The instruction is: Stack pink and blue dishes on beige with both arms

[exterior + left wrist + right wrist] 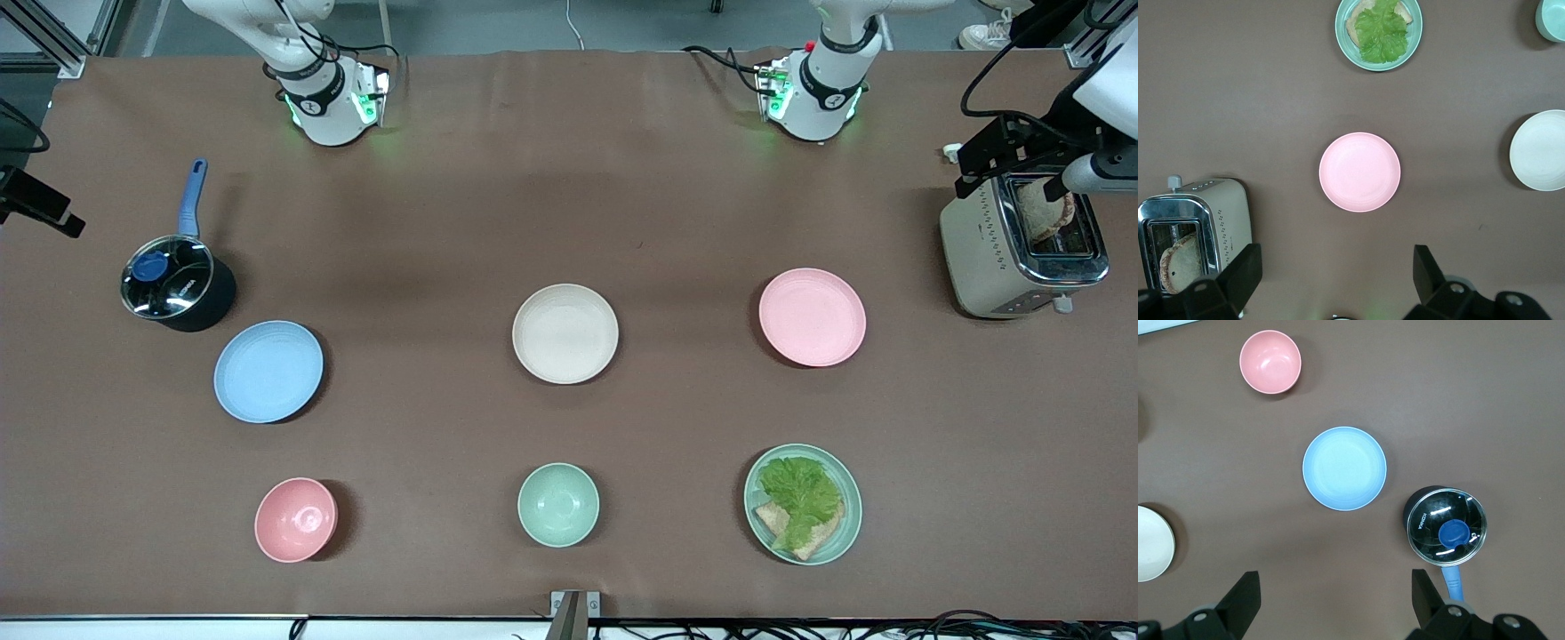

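Note:
The beige plate (565, 333) lies at the table's middle. The pink plate (812, 316) lies beside it toward the left arm's end, and the blue plate (268, 371) lies toward the right arm's end. All three rest flat and apart, with nothing on them. My left gripper (1336, 267) hangs open and empty, high over bare table next to the pink plate (1359, 171). My right gripper (1336, 590) is likewise open and empty, high over bare table next to the blue plate (1344, 468). The arms' bases and both grippers show in the front view.
A lidded pot (173, 283) stands close to the blue plate. A toaster (1022, 244) holding bread stands at the left arm's end, with dark gear over it. Nearer the camera are a pink bowl (296, 519), a mint bowl (558, 504) and a mint plate (846, 524) with lettuce and bread.

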{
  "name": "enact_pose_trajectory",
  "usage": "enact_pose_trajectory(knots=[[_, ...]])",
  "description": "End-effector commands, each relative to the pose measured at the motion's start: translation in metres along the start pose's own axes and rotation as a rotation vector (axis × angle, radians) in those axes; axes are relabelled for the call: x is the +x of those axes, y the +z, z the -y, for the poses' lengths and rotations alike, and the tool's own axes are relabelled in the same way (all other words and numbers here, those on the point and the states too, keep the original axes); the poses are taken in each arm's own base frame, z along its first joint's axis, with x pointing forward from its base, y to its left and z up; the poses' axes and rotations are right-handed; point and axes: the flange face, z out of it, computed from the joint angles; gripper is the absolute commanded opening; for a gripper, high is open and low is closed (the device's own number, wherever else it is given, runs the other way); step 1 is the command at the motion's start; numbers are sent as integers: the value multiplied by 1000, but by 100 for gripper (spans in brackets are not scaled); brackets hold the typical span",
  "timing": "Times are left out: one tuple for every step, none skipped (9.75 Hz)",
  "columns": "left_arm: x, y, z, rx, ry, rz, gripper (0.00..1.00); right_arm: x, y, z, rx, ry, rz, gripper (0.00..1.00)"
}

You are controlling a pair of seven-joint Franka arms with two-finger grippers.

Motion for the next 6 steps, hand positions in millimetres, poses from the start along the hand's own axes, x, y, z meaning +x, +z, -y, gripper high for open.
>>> enact_pose_trajectory(knots=[[-2, 13, 0, -18, 5, 20, 100, 0, -1, 0, 15, -3, 4, 100], [-1, 13, 0, -17, 6, 20, 100, 0, -1, 0, 16, -1, 4, 100], [2, 16, 1, -19, 8, 26, 100, 0, -1, -1, 15, 0, 4, 100], [2, 20, 2, -20, 5, 35, 100, 1, -2, -1, 14, -1, -1, 100], [8, 32, 17, -35, -25, 57, 99, 5, 1, -3, 7, 2, -3, 100], [13, 50, 36, -78, -65, 66, 99, 15, 17, -3, -3, 4, 22, 100]])
